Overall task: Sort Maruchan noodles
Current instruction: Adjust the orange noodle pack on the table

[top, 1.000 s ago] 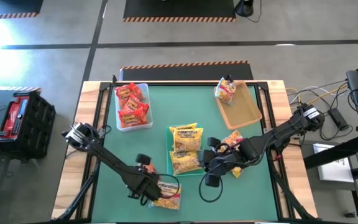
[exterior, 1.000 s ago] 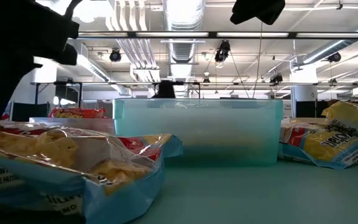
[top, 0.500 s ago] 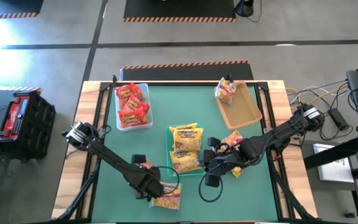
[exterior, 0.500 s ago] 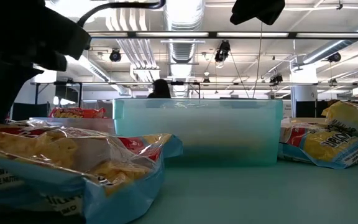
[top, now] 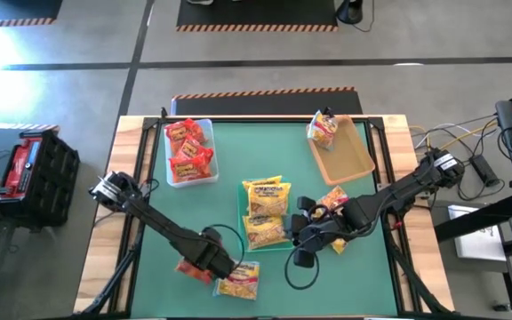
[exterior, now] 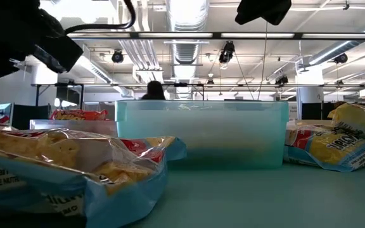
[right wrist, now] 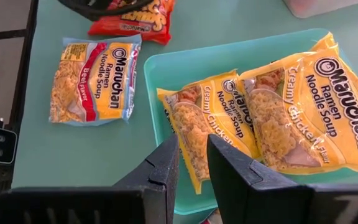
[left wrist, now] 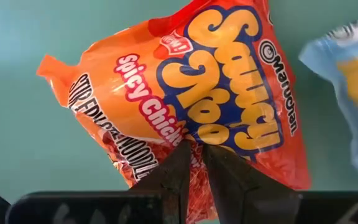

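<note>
The green table (top: 238, 160) is set with a clear bin (top: 204, 174) of red-orange packets (top: 188, 149), a teal bin (right wrist: 160, 62) where yellow chicken packets (right wrist: 278, 112) are stacked, and a tan bin (top: 352, 153) (one packet at its far rim). Near the front edge, an orange spicy-chicken packet (left wrist: 197, 106) is pinched between the closed fingers of the left gripper (left wrist: 194, 163), just beside a yellow-and-red beef packet (right wrist: 95, 81). The right gripper (right wrist: 192, 163) is held over the teal bin, fingers slightly apart, nothing between them.
</note>
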